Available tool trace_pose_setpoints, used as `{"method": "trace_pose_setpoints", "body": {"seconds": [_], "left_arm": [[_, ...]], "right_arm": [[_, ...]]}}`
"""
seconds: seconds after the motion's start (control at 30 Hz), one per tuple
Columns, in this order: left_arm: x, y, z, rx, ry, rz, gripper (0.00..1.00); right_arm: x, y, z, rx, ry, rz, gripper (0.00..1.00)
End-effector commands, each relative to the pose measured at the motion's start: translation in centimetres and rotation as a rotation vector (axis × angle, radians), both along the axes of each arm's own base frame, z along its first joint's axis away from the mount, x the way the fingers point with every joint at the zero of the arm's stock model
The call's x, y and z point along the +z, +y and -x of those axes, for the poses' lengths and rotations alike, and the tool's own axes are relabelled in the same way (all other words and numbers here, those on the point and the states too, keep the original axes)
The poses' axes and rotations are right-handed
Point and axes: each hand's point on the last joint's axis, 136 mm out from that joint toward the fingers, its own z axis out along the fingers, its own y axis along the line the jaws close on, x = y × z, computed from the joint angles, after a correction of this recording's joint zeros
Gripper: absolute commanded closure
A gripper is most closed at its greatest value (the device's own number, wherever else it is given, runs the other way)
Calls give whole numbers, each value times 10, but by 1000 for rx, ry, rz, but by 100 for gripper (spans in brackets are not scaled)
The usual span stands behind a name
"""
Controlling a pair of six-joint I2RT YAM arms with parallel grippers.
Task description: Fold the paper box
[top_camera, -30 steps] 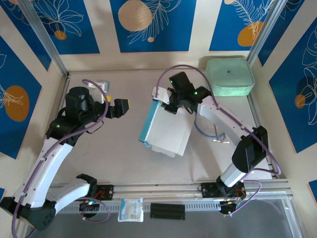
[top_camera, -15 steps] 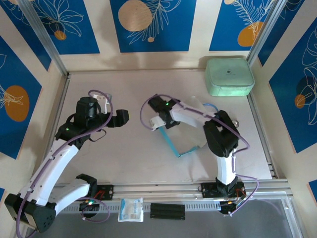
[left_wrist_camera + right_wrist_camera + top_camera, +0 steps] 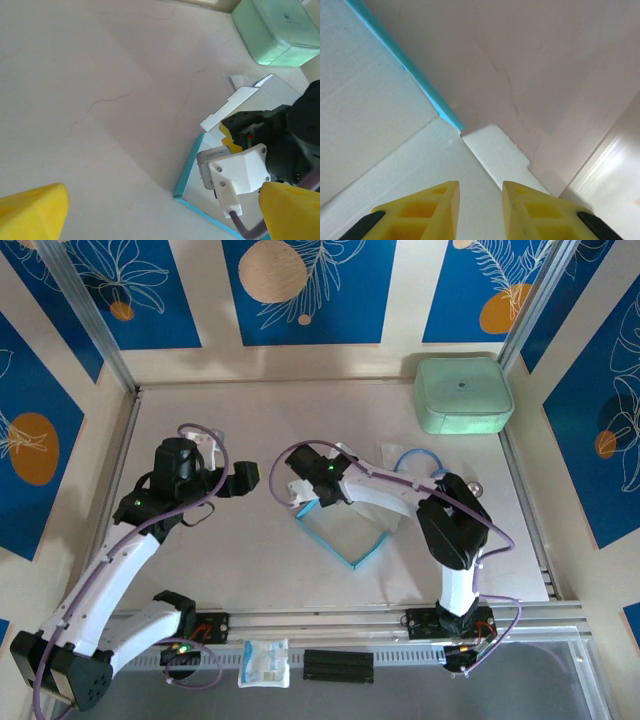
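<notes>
The paper box point(image 3: 346, 536) lies partly folded at the table's middle, whitish inside with light blue walls raised along its near edges. My right gripper point(image 3: 303, 496) reaches across to the box's far-left corner. In the right wrist view its yellow fingers point(image 3: 432, 205) stand a little apart just over the box's white inside point(image 3: 380, 125), gripping nothing, with a white flap point(image 3: 500, 155) ahead of them. My left gripper point(image 3: 248, 478) hovers just left of the box, wide open and empty. From the left wrist I see the box's blue corner point(image 3: 191, 167) and the right wrist beyond it.
A mint-green rounded case point(image 3: 463, 393) sits in the far right corner, also in the left wrist view point(image 3: 272, 30). A small white packet point(image 3: 265, 660) and a black part point(image 3: 338, 665) lie on the near rail. Patterned walls close in the table.
The right arm lowered the box from a tilted pose to lying on the table. Its jaws have parted off the card. The left gripper moved lower.
</notes>
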Motion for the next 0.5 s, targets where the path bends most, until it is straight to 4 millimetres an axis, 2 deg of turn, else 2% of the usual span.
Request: {"method": "trace_pose_setpoints", "body": {"seconds": [0.0, 0.1, 0.17, 0.2, 0.27, 0.3, 0.4, 0.47], "left_arm": [[16, -14, 0, -92, -82, 55, 3], [24, -24, 11, -192, -133, 56, 3], [29, -34, 21, -280, -158, 63, 3], [29, -40, 26, -324, -164, 67, 3], [31, -51, 37, -414, -174, 91, 1], [32, -59, 45, -468, -177, 109, 0], [30, -80, 69, -616, -183, 137, 1], [25, -93, 85, -703, -185, 124, 1]], "right_arm": [[33, -1, 27, -176, 44, -179, 71], [71, 2, 66, -412, 169, -471, 71], [85, -10, 92, -643, 271, -654, 68], [91, -20, 106, -788, 308, -743, 61], [93, -52, 130, -1134, 328, -873, 51], [92, -69, 146, -1325, 357, -925, 50], [75, -105, 193, -1766, 475, -966, 53], [64, -116, 213, -1909, 527, -970, 54]]}}
